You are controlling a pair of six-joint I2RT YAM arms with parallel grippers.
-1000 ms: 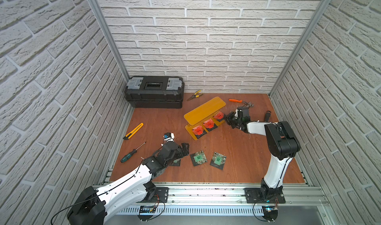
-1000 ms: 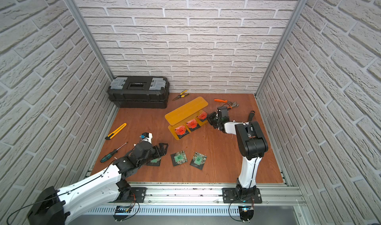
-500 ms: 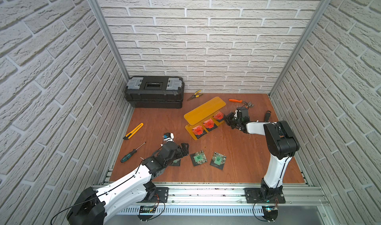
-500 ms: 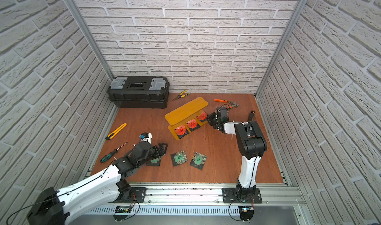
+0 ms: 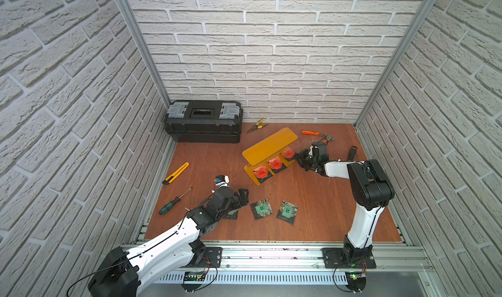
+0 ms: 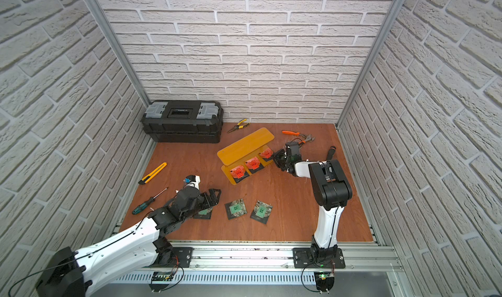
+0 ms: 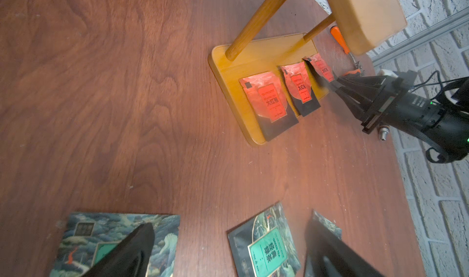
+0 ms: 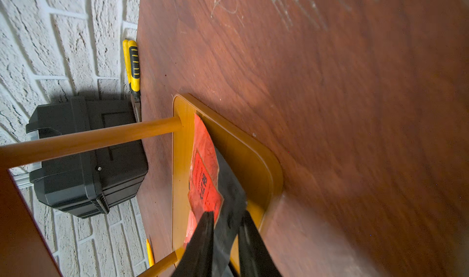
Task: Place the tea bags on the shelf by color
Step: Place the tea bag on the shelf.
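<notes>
Little is changing since the earlier frames except at the right gripper [image 8: 225,220]. Its jaws are easing from closed to a narrow gap around the black edge of the third orange-red tea bag [image 8: 205,184]; whether a pad is still touching it I cannot tell.

At the lower left of a top view, the left gripper [image 5: 242,197] is hovering with its jaws spread wide over the leftmost green tea bag [image 5: 233,214]. The two other green tea bags [image 5: 262,208] are lying just beside it on the table [image 5: 326,206].

Right of centre, the shelf [image 5: 270,146] is carrying all three orange-red bags on its lower plate, and its top plate is bare.

Trouble is looking likeliest at the right end. That third bag seems to be sitting tilted at the plate's edge, so a pad sticking to it during a retreat could be dragging it off. On the left, a flat sachet is giving wide jaws little to bite, and a descent risks nudging its neighbour.
</notes>
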